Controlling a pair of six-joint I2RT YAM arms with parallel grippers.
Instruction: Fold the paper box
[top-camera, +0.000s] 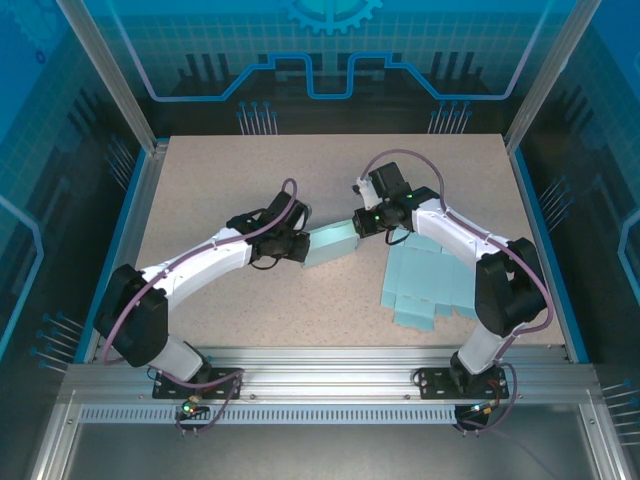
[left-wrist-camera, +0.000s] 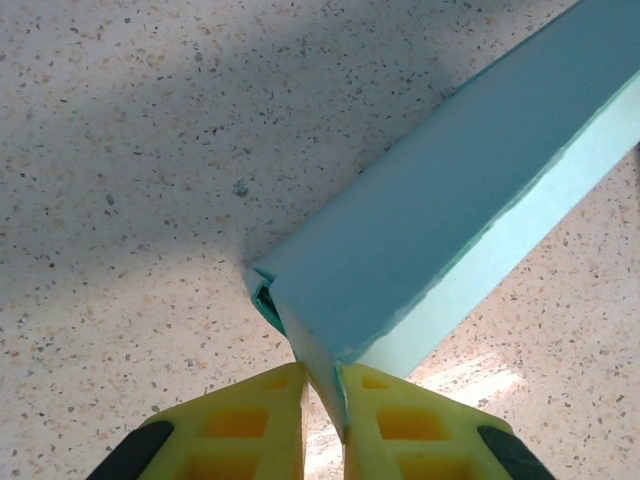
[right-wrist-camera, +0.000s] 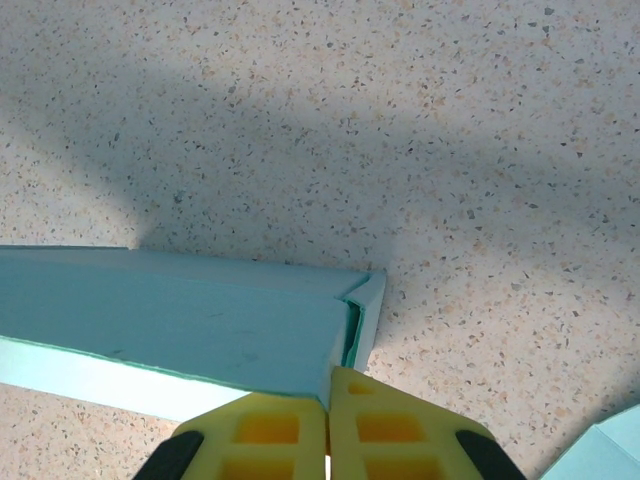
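Observation:
The light blue paper box (top-camera: 330, 243) lies mid-table as a long, partly formed sleeve between both arms. My left gripper (top-camera: 303, 246) is at its left end. In the left wrist view the yellow fingers (left-wrist-camera: 262, 418) stand close together with the thin end wall of the paper box (left-wrist-camera: 440, 210) between them; my left gripper (left-wrist-camera: 325, 405) is slightly open around it. My right gripper (top-camera: 360, 222) is at the box's right end. There the paper box (right-wrist-camera: 170, 325) has a tucked corner flap, and my right gripper (right-wrist-camera: 328, 400) is shut on its wall edge.
A spread pile of flat blue box blanks (top-camera: 432, 285) lies at the right, under my right forearm; one corner of the blanks (right-wrist-camera: 605, 452) shows in the right wrist view. The speckled table (top-camera: 230, 180) is bounded by blue rails and an aluminium frame (top-camera: 320, 360).

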